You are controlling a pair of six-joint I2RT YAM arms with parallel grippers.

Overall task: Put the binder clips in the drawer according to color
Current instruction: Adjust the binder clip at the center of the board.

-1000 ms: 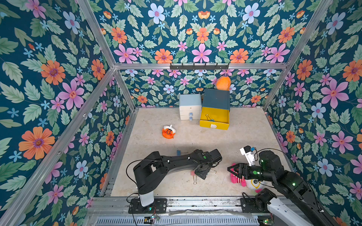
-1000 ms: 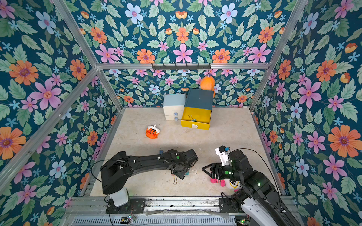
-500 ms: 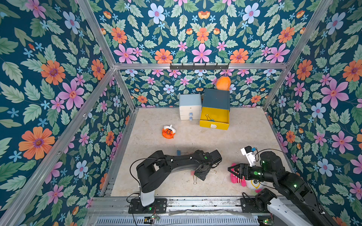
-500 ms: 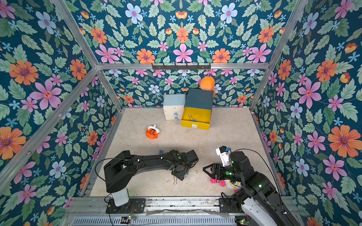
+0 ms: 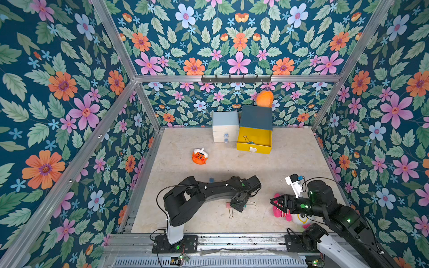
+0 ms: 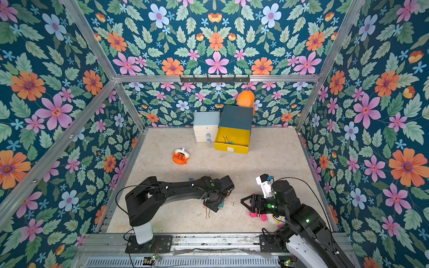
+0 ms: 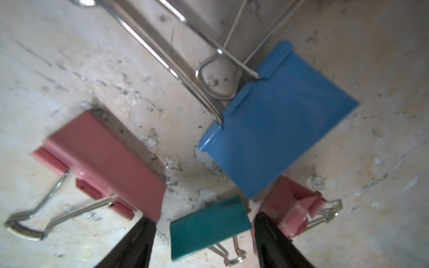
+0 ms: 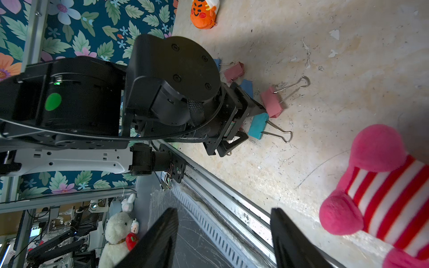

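**Me:** My left claw stands released, one finger on each side of the teal clip, with a gap showing at both ends.

**Partner:** What has changed in the last second?

**Me:** My left elbow has risen while the claw stayed over the pile, so I now point down more steeply. The binder clips have not shifted.

**Partner:** So nothing has been lifted?

**Me:** Nothing. The blue clip lies just beside the teal one. A pink clip sits by one finger and a second pink clip by the other. It is crowded, and I judge that closing could catch a pink one.

**Partner:** And the drawer?

**Me:** The yellow drawer is pulled out at the far end of the table, well apart from the pile. A lone clip lies inside, its colour hard to make out.

**Partner:** Your other arm?

**Me:** My right claw hangs released and empty near the striped plush toy, and it has not moved. I judge the sorting has barely begun.
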